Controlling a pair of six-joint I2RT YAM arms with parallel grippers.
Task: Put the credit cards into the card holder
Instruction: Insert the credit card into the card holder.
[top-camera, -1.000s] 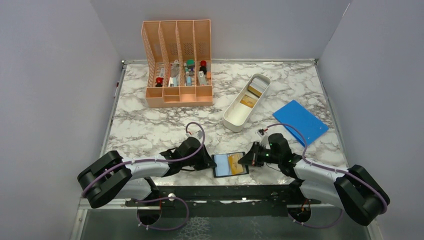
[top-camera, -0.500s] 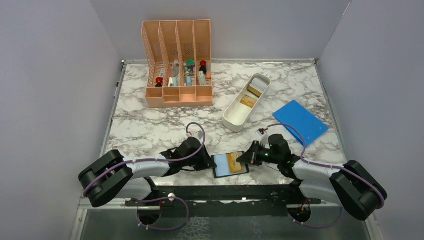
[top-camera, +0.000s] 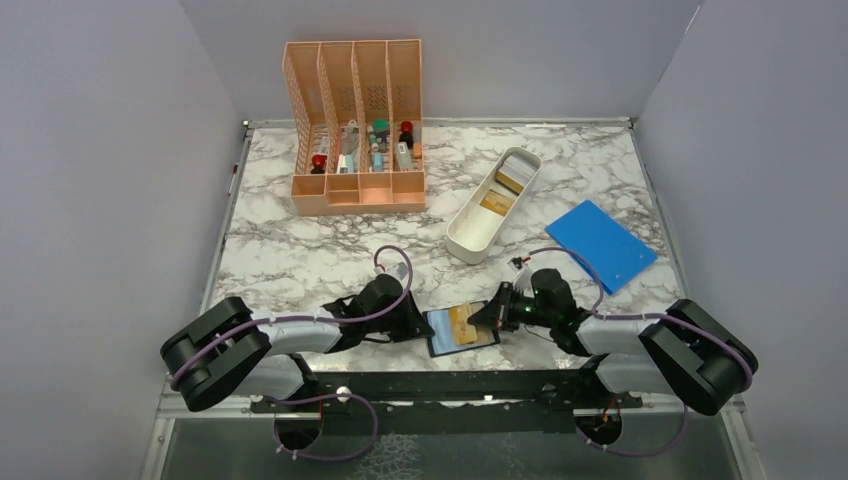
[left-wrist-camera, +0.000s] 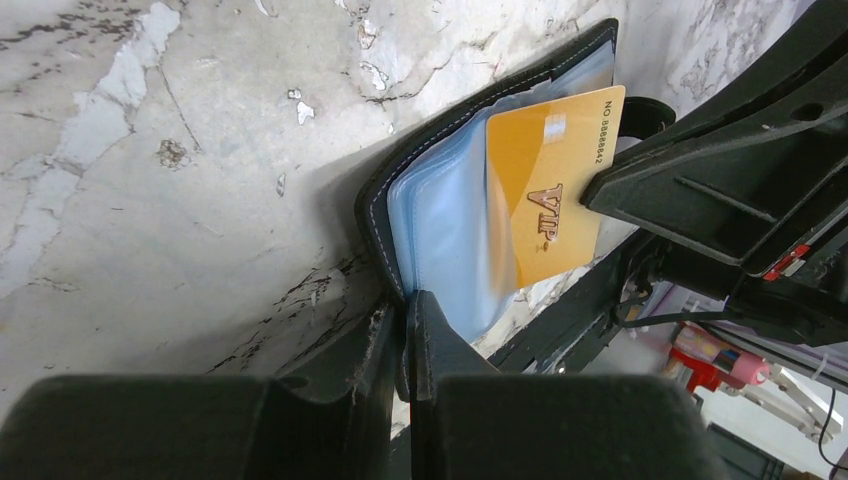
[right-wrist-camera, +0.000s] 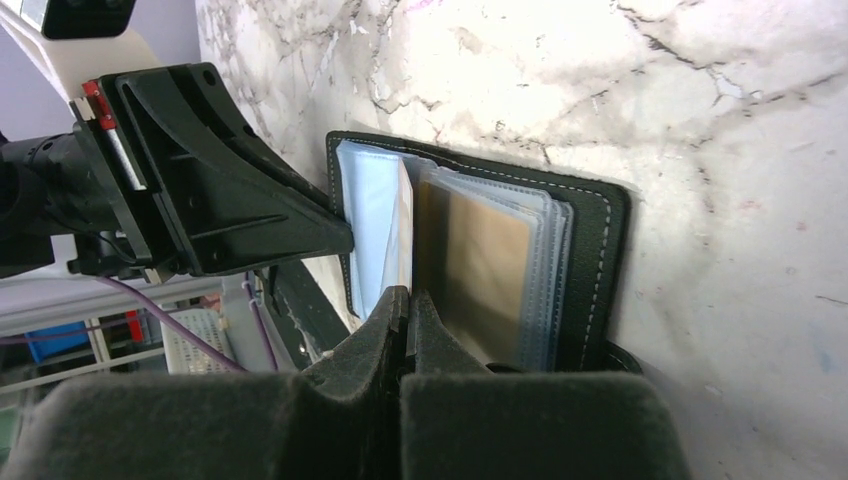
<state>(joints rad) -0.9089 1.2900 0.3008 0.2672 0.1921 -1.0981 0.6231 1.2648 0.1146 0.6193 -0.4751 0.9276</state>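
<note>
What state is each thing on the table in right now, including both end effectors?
card holder: open, lying flat.
gold card: partly slid into a clear sleeve of the holder.
left end effector: shut on the card holder's edge.
right end effector: shut, tip at the gold card's edge.
white tray: holds cards.
peach organizer: upright, slots stocked.
blue sheet: lying flat.
</note>
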